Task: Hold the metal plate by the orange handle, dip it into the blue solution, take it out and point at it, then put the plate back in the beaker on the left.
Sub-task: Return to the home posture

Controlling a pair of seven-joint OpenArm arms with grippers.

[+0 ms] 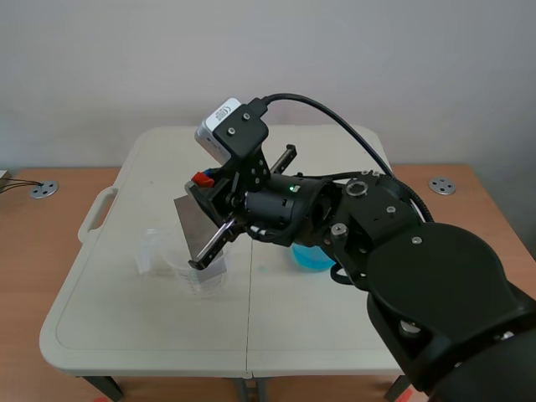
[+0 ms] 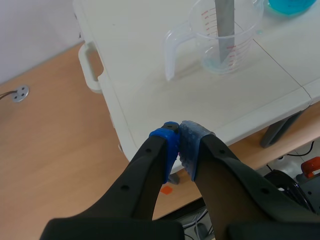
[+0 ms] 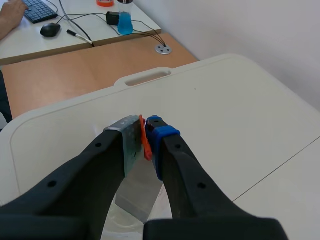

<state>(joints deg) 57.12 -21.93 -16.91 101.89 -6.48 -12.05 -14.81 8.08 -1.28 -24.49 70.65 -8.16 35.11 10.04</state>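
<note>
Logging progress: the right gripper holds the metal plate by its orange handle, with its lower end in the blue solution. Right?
Not quite. The right gripper holds the metal plate by its orange handle, but its lower end is in the clear beaker, not the blue solution, as the left wrist view shows.

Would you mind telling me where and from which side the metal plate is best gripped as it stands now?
By the orange handle at its top edge, from above: the metal plate stands roughly upright with its lower end inside the clear beaker, so only the top is free. The right gripper is shut there.
</note>
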